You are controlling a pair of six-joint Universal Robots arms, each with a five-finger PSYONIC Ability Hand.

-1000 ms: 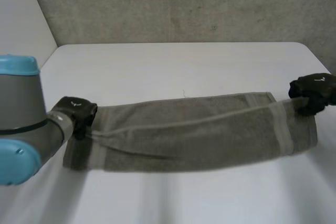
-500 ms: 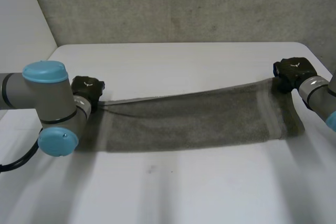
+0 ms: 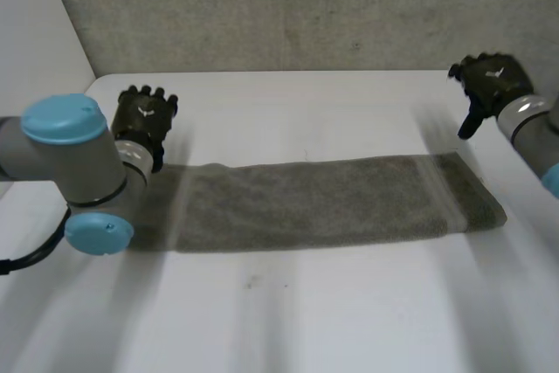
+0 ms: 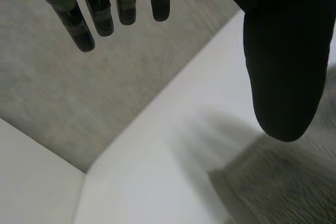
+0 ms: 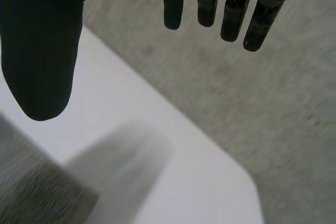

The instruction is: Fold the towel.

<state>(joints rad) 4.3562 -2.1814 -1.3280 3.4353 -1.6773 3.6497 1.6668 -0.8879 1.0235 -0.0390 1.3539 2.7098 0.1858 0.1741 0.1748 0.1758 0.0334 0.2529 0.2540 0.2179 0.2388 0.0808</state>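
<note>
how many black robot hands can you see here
2. The black left hand is open, just beyond the left end of the long grey towel; the black right hand is open, beyond its right end.

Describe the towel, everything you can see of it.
The towel is a grey-brown terry strip, long and narrow, lying flat across the white table. A paler woven band crosses it near the end by the right arm; its other end reaches the left arm's elbow. Neither the left hand nor the right hand, both open, touches it.
</note>
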